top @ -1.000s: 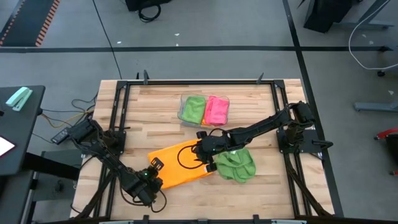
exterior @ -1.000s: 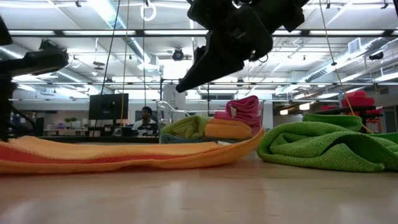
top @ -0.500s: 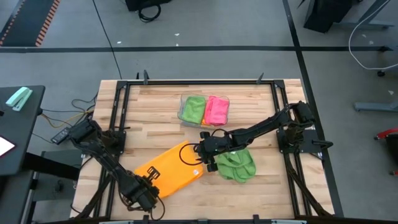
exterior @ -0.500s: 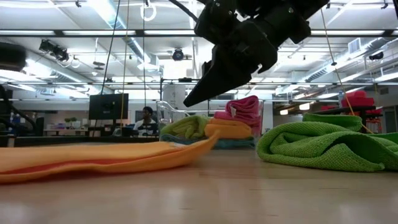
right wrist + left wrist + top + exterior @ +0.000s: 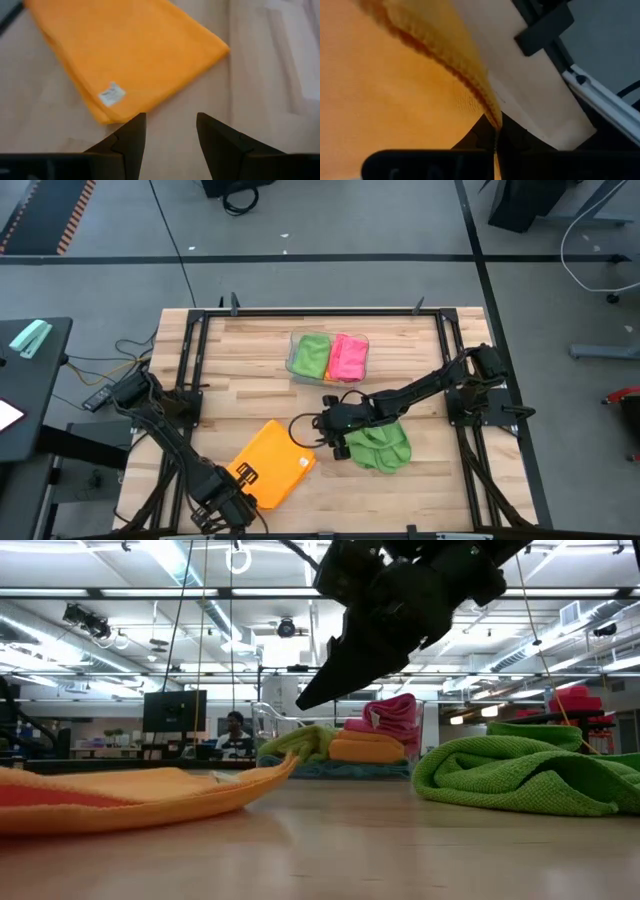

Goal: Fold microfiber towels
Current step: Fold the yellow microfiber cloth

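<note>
Left hand pinching orange towel, long axis diagonal

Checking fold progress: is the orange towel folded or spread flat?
Folded: the orange towel lies doubled, two layers along its edge, left claw shut on it.

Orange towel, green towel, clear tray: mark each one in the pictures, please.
Orange towel (image 5: 272, 471), high view, middle of the top layer.
Green towel (image 5: 380, 446), high view, centre of the crumpled heap.
Tray (image 5: 291, 356), high view, its left rim beside the green cloth inside.
</note>
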`<state>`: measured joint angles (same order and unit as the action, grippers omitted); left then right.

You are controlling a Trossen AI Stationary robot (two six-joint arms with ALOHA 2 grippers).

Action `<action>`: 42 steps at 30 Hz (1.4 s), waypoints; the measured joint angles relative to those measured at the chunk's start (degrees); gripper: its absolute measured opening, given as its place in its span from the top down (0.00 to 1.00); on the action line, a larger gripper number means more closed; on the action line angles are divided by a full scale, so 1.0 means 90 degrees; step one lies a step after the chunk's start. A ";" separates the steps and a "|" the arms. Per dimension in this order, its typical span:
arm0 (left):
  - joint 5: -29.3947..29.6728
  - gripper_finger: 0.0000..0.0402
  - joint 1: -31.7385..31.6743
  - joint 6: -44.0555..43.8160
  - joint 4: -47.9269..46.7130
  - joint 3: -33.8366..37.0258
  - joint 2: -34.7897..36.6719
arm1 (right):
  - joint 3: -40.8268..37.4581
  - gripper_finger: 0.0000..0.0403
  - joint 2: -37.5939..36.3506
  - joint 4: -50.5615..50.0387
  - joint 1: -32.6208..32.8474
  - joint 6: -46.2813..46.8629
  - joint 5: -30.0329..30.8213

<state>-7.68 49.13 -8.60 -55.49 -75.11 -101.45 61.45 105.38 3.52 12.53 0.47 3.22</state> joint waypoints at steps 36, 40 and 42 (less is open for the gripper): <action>0.1619 0.94 -0.1704 0.2768 0.0021 0.0022 -0.0639 | -0.0002 0.54 0.0000 0.0458 0.0506 0.0258 0.0809; 0.1689 0.98 -0.1734 0.2870 0.0151 0.0022 -0.0842 | -0.0002 0.54 0.0000 0.0455 0.0506 0.0211 0.0809; 0.1808 0.98 -0.1744 0.2872 0.0178 0.0022 -0.0901 | -0.0002 0.54 0.0000 0.0455 0.0506 0.0166 0.0809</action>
<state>8.59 33.43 17.26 -53.89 -74.91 -109.56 61.43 105.38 7.62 17.08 1.96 10.50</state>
